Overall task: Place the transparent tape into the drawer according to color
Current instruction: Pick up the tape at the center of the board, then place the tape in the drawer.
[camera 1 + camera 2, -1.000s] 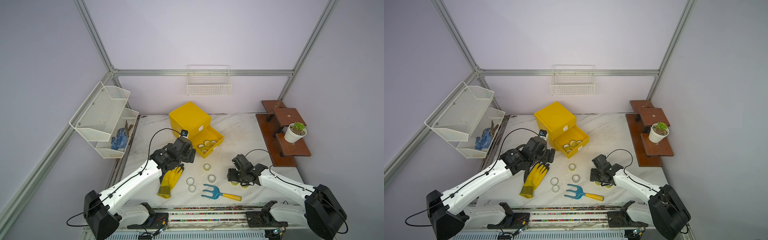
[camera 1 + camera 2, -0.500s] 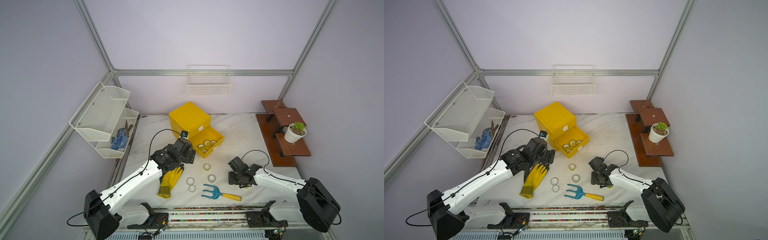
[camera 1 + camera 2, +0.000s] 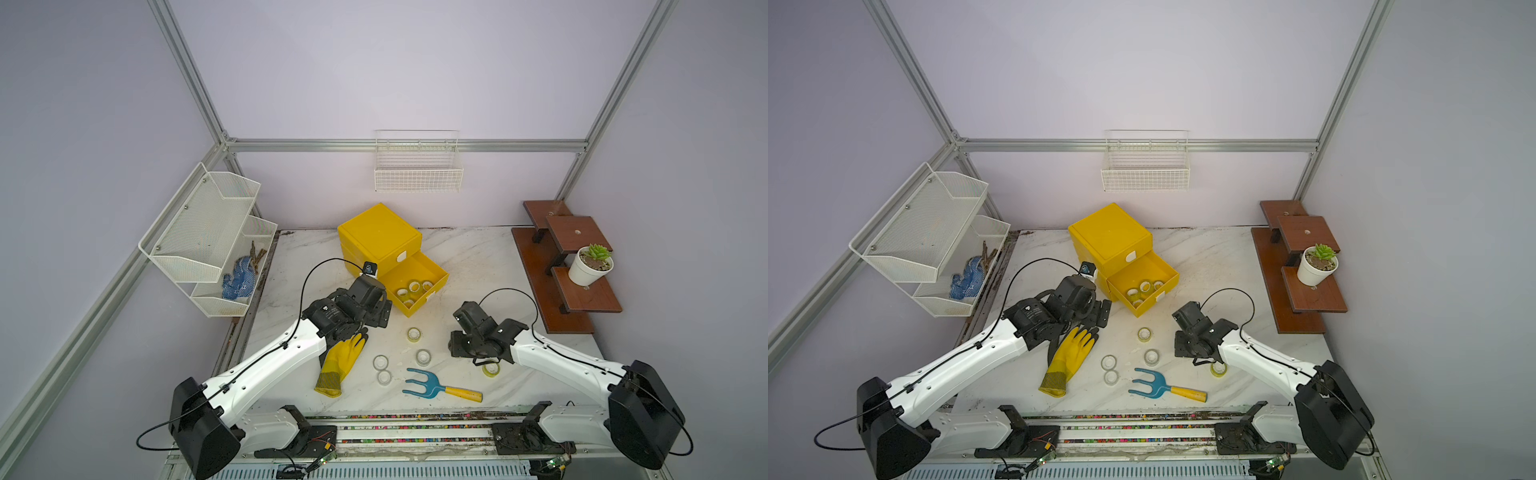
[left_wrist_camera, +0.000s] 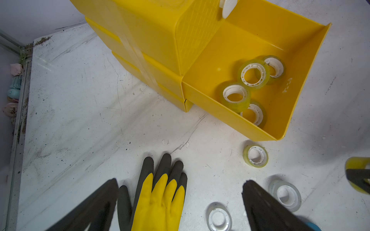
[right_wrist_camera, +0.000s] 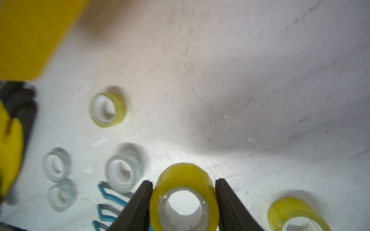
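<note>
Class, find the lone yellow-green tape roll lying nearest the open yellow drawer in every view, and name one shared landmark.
Top view: the yellow-green roll lies just before the open drawer.
Top view: same spot.
Left wrist: off the drawer's front corner.
Right wrist: blurred, between the drawer and the clear rolls.
Shared landmark: the open drawer.

Soft, even overhead light fills both top views; shadows on the surface (image 3: 478, 257) are faint, and frame posts (image 3: 189, 70) splay toward the corners. The left wrist view is sharp. The right wrist view is motion-blurred, loose tape (image 5: 120, 108) smeared.
</note>
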You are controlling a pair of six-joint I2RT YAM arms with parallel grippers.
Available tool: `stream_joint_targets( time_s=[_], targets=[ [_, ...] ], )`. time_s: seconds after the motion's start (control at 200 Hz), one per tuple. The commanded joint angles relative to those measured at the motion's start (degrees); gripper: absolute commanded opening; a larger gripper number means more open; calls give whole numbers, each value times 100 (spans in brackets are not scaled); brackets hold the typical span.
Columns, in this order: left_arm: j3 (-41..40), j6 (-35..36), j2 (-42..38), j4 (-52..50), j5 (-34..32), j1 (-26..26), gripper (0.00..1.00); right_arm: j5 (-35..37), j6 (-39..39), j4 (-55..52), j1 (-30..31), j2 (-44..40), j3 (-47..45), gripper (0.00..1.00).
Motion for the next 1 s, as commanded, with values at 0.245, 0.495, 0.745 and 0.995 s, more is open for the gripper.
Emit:
stream_joint_targets(
  time_s=[0.245,0.495,0.745,0.995],
  targets=[
    [-87,-30,2,188,-137,34,100,384,-991,564,-65,293,2149,43],
    [-91,-14,96,206,-114,30,100,379,-1272,855,-210,2055,3397,44],
    [-104,-13,131,209,-72,30,100,687,-1363,1138,-366,2921,3624,45],
    [-102,-13,184,222,-11,29,100,898,-1342,1284,-471,3160,3622,49]
  ],
)
